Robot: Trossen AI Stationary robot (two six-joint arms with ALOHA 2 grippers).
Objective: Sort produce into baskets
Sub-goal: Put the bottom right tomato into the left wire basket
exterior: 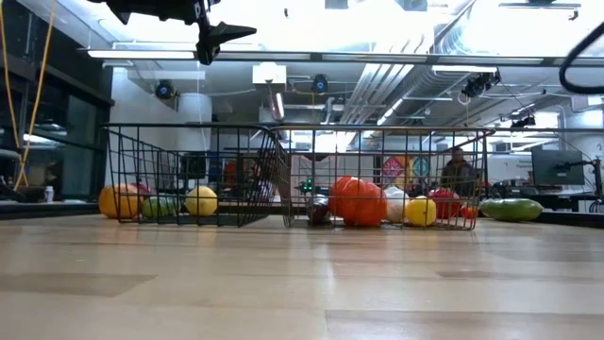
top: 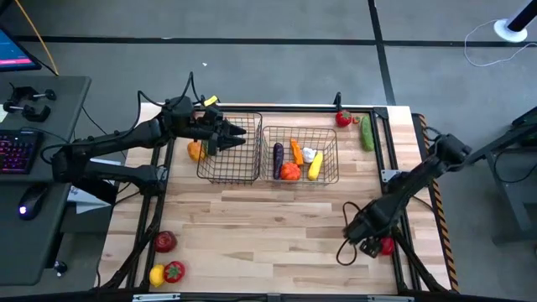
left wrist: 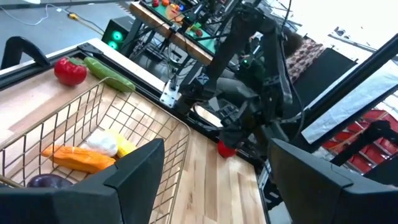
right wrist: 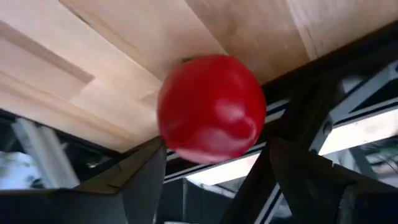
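From above, the left gripper was seen held over the narrower basket near the table's far edge, its fingers apart and nothing between them, while the right gripper was low at the table's right edge, close to the near right corner, beside a red fruit. The wider basket was seen to hold purple, orange, red, white and yellow pieces; a red piece and a cucumber lay by the far right corner, an orange piece just outside the narrower basket on its left, and three more pieces near the near left corner. From table height, both baskets were seen side by side, with the left gripper high above the narrower one. From the left wrist, the wider basket was shown with an orange carrot inside, and open fingers with an empty gap. From the right wrist, the red fruit was seen at the very edge of the table, in front of spread fingers and not yet gripped. The step in hand was judged to be the pick-up of that fruit; closing on it without nudging it off the edge was called for next, then a carry to a basket.
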